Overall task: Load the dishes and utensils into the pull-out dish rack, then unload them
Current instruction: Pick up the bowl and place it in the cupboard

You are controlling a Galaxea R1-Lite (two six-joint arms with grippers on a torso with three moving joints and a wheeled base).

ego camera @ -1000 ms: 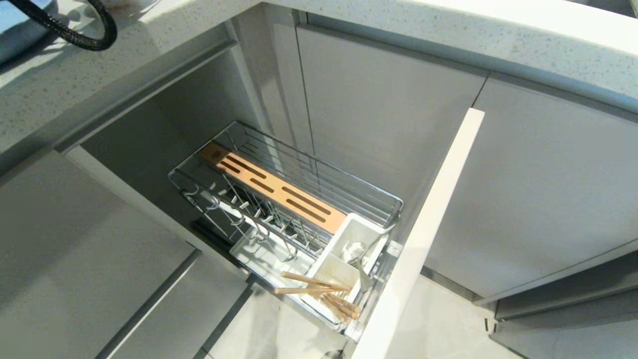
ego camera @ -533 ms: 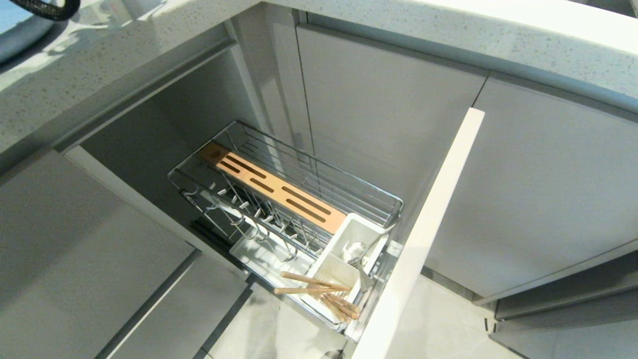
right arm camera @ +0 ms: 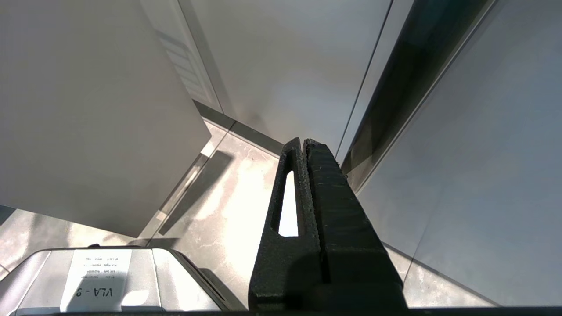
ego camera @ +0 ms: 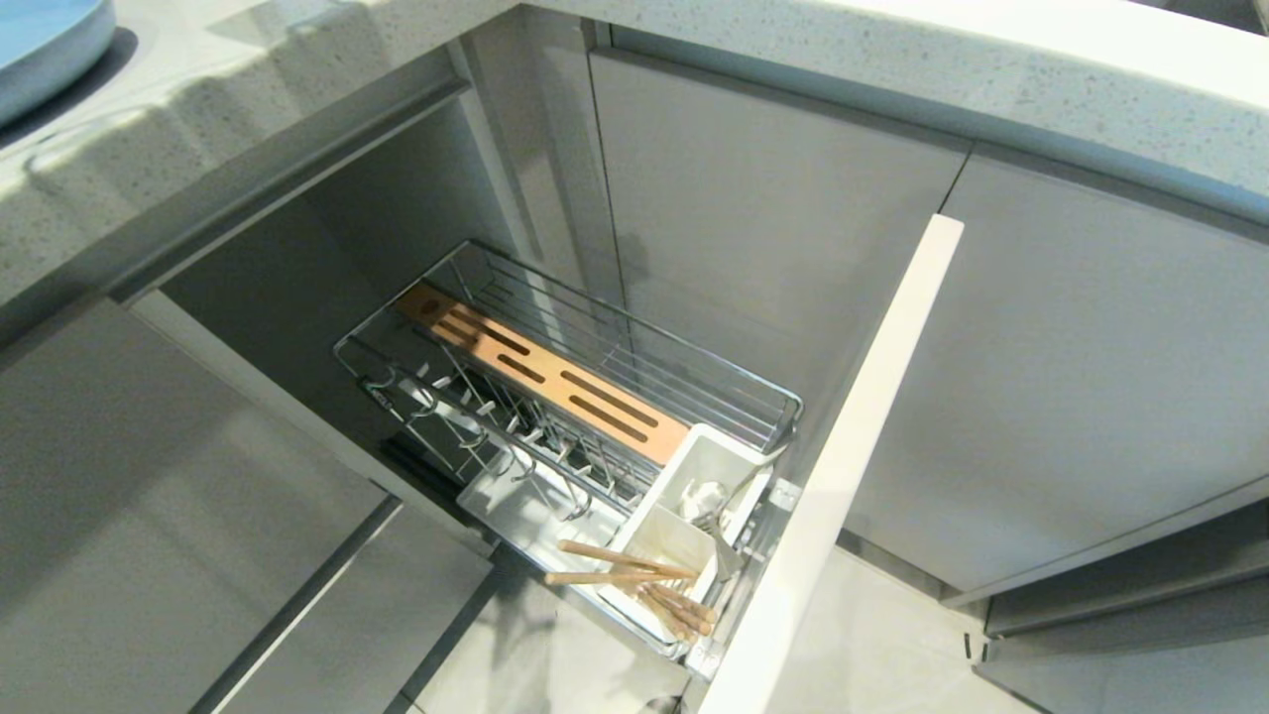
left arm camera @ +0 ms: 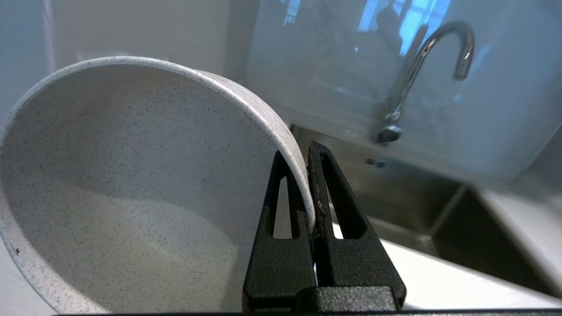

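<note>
My left gripper (left arm camera: 299, 151) is shut on the rim of the small white speckled bowl (left arm camera: 131, 175), one finger inside it and one outside, holding it up near the sink. It is out of the head view. The pull-out dish rack (ego camera: 585, 397) stands drawn out of the cabinet. The wooden chopsticks (ego camera: 620, 565) and the silver spoon (ego camera: 744, 486) lie in its white caddy (ego camera: 684, 540). The pale blue plate (ego camera: 40, 40) sits on the counter at the far left corner. My right gripper (right arm camera: 304, 142) is shut and empty, parked low above the floor.
A chrome faucet (left arm camera: 421, 66) and a steel sink (left arm camera: 417, 193) lie behind the held bowl. The rack's front panel (ego camera: 843, 466) stands out to the right of the rack. Grey cabinet fronts surround the opening, under a speckled counter (ego camera: 892, 59).
The left arm's black cable has left the head view at the top left, uncovering the pale blue plate on the counter. The rack and its contents have not moved.
</note>
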